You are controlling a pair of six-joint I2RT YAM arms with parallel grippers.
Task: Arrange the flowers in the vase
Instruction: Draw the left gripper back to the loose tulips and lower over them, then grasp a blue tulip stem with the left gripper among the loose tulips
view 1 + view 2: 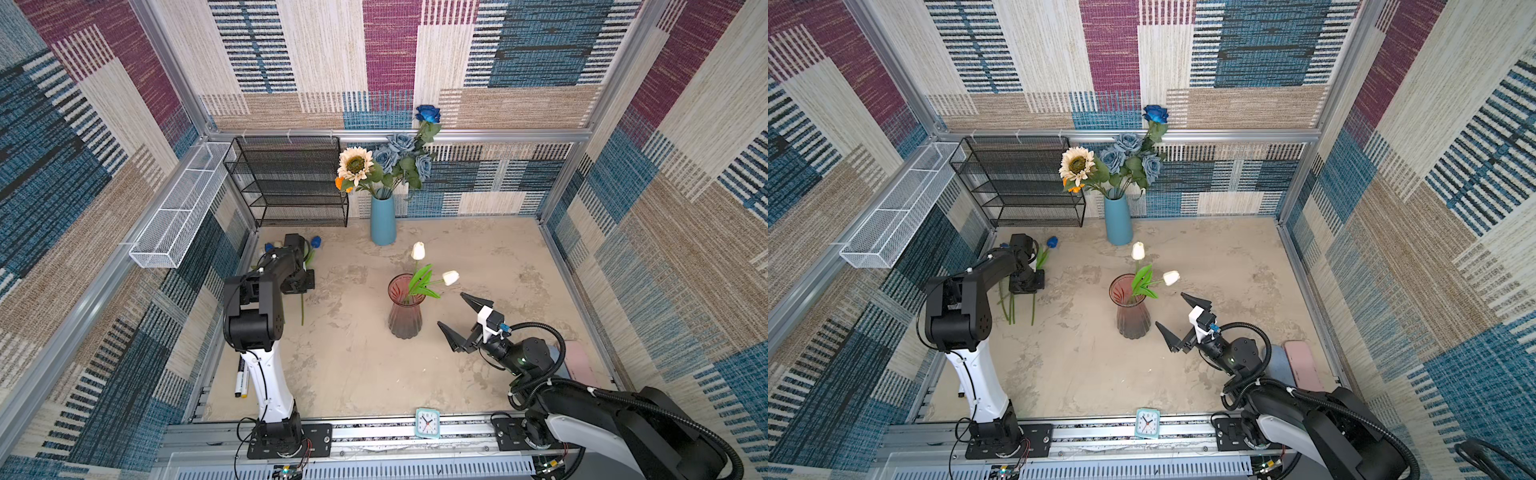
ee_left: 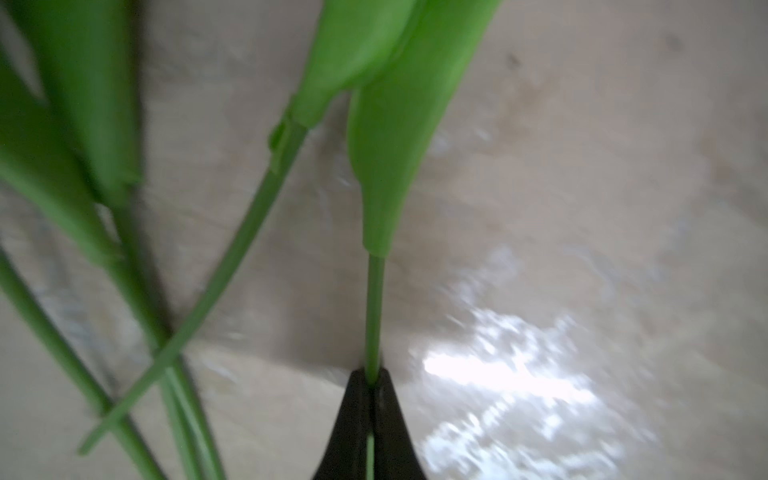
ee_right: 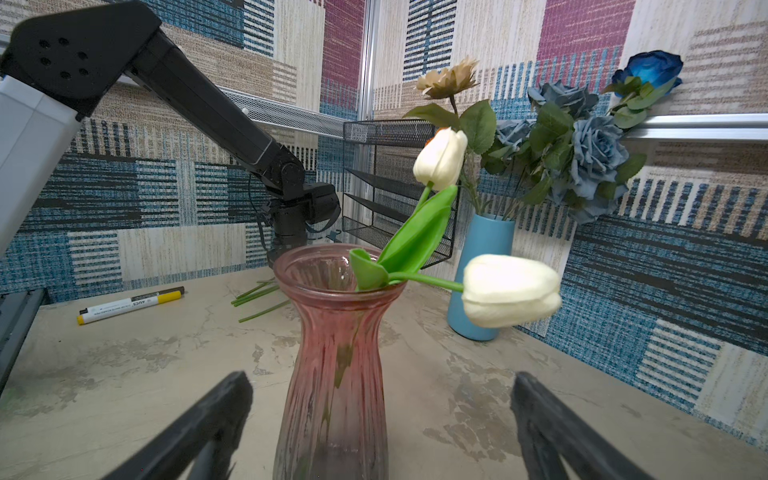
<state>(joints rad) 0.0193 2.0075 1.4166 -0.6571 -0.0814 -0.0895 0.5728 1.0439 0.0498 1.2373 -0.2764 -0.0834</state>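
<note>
Tulips, two white, stand in one pink vase.

We count two vases: a pink glass vase mid-table and a blue vase at the far wall. In the pink one we see two white tulips; in the blue one, one cream sunflower, one deep-blue rose, one small orange bloom and at least three dusty-blue roses. Far left lie several green-stemmed flowers, too hidden to number. Two markers, one clock, one black shelf, one white basket.
</note>
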